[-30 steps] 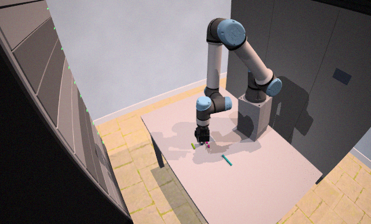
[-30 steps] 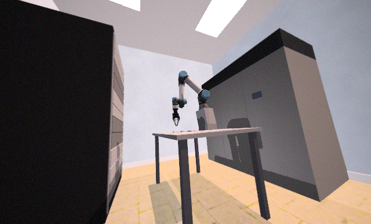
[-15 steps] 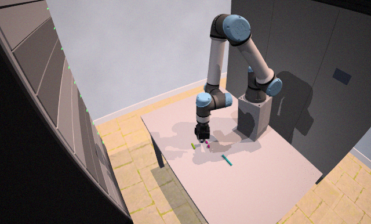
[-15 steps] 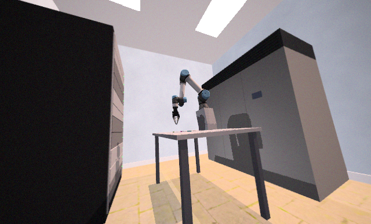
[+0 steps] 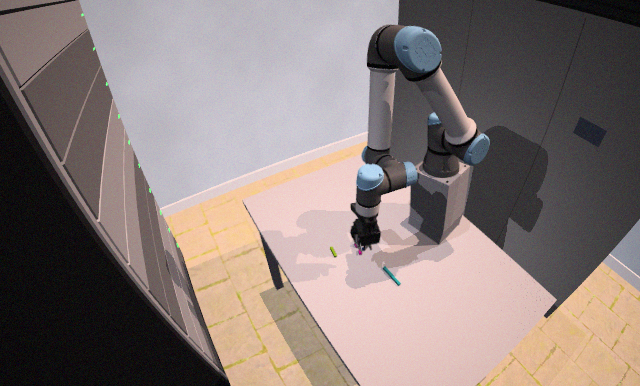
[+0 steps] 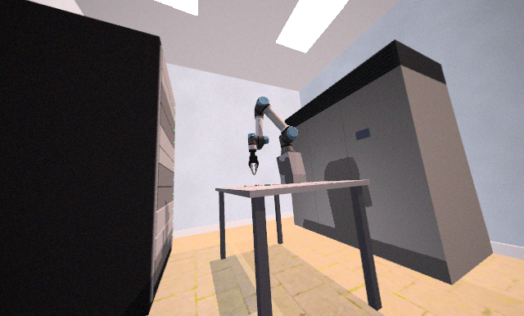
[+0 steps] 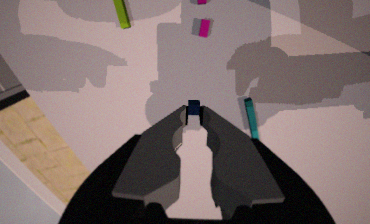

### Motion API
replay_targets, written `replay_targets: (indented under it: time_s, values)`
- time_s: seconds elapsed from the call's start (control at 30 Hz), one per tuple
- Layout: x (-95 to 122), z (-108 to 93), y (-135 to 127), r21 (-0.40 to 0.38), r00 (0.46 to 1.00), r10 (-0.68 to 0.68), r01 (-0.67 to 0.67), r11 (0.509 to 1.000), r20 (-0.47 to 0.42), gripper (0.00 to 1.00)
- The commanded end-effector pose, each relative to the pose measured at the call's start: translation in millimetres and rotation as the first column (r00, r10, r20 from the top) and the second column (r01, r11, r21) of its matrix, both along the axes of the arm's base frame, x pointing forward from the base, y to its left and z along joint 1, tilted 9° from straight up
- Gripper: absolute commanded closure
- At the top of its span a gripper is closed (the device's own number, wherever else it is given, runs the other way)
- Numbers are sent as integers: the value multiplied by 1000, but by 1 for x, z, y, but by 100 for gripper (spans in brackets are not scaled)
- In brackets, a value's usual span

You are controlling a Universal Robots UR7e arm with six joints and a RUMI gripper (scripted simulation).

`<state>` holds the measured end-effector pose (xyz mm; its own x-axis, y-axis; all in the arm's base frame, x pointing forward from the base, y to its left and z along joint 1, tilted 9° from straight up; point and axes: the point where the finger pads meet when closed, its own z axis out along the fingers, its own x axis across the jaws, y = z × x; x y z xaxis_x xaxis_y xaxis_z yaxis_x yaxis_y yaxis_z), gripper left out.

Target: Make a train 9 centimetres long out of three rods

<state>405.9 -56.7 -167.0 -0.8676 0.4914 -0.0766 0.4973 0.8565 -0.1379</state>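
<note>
My gripper (image 7: 193, 107) is shut on a small blue rod (image 7: 193, 105) and holds it well above the table; the gripper also shows in the top view (image 5: 363, 246) and in the exterior view (image 6: 253, 171). On the table ahead lie a lime rod (image 7: 121, 13), a magenta rod (image 7: 203, 27) and, at the top edge of the wrist view, the end of a second magenta rod (image 7: 201, 1). A turquoise rod (image 7: 251, 118) lies to the right of my fingers. In the top view the lime rod (image 5: 333, 251), a magenta rod (image 5: 360, 252) and the turquoise rod (image 5: 391, 275) lie apart from each other.
The arm's grey pedestal (image 5: 439, 200) stands on the table's far right side. The table's left edge (image 7: 33, 125) is near, with tiled floor below. A dark cabinet (image 5: 52, 150) stands to the left of the table.
</note>
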Motion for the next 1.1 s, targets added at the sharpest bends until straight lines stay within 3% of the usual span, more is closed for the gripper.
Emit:
replay_targets:
  time_s: [0.0,0.77,1.07]
  values:
    - [-16,-4,37,-2,996,90,-90,996,-9,100]
    - [-16,-11,36,-2,996,90,-90,996,-9,100]
    - [-16,-39,31,-2,996,90,-90,996,-9,100]
